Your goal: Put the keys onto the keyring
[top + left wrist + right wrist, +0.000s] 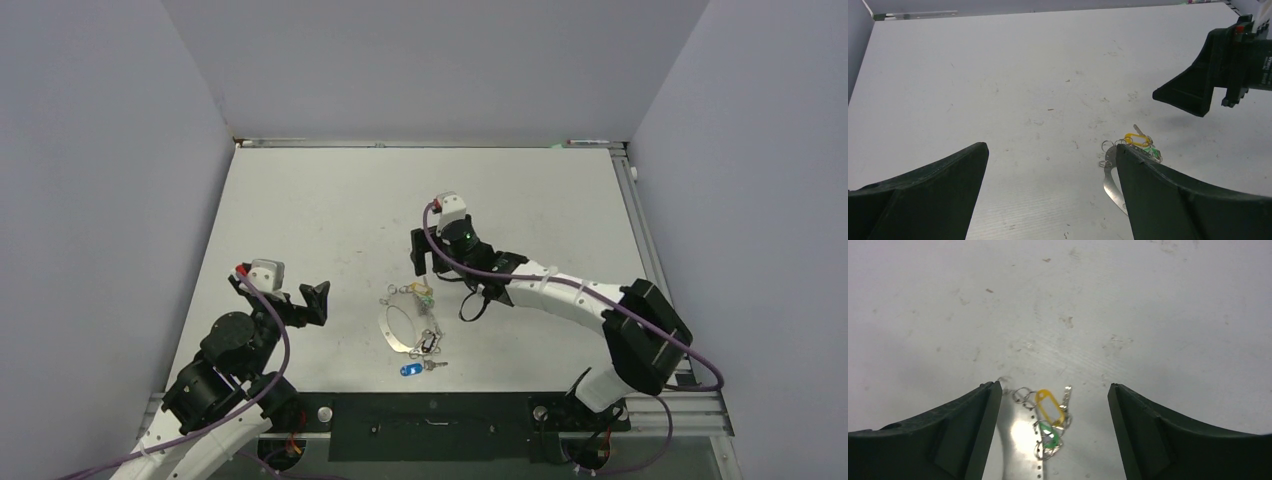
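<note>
Fingers of the right gripper (pixel 1053 386) stand wide, empty; between them a yellow-tagged silver key (pixel 1049 406) and a green tag overlap the large shiny oval keyring (pixel 1020 445), cut off below. On the left gripper (pixel 1051 146), also wide, 1 finger hides part of it.

From where I stand I count one worktop (pixel 300 200) and two arms bolted to it, the left arm (pixel 235 350) and the right arm (pixel 560 290). That makes two end effectors, the left end effector (pixel 1050 150) and the right end effector (pixel 1054 386), each with two dark fingers. There is one keyring (pixel 1111 186). I can count three coloured tags for certain: one yellow tag (pixel 1049 405), one green tag (pixel 1048 436) and one blue tag (pixel 408 370). I make out two silver keys, one key by the yellow tag (pixel 1066 395) and one key by the blue tag (pixel 433 365). One more small cluster (pixel 430 343) is too tangled to count.
</note>
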Robot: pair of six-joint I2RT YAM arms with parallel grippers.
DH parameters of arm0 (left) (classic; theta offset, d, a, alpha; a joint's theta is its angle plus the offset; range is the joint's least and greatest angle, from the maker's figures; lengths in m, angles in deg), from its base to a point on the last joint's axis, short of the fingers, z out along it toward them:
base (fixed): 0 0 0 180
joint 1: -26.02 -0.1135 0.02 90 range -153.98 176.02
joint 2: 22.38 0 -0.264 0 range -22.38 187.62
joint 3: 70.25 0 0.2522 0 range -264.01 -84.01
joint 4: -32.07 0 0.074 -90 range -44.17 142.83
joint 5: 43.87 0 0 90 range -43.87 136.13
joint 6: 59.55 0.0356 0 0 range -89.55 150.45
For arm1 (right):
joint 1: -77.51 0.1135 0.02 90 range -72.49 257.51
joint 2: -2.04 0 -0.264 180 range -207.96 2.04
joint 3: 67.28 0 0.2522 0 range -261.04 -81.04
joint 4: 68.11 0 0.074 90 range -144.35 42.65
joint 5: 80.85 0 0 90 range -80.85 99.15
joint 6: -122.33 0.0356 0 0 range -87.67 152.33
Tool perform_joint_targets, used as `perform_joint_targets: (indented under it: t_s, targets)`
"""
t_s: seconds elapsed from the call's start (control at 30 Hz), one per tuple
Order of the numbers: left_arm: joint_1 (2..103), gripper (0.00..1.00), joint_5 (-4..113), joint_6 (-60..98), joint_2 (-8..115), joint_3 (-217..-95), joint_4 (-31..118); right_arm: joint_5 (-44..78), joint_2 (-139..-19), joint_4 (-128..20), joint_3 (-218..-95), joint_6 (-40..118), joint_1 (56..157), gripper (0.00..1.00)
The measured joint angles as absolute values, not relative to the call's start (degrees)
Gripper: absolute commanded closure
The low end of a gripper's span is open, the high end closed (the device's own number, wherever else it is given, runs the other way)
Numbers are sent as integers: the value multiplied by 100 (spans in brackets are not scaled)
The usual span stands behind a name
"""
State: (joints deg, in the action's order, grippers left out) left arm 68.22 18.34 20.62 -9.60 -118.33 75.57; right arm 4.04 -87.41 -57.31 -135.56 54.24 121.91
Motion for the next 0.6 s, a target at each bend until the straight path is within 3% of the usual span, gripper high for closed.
perform_joint_targets:
  t_s: [0.33,0.6]
  targets:
    - [6818,3,1858,2060,-956,-11833,7557,-466,-8382,-5246,-13314,6290,14266,23]
    - [6818,3,1915,2045,-956,-11833,7559,-498,-9213,-5397,-13224,6663,14550,22]
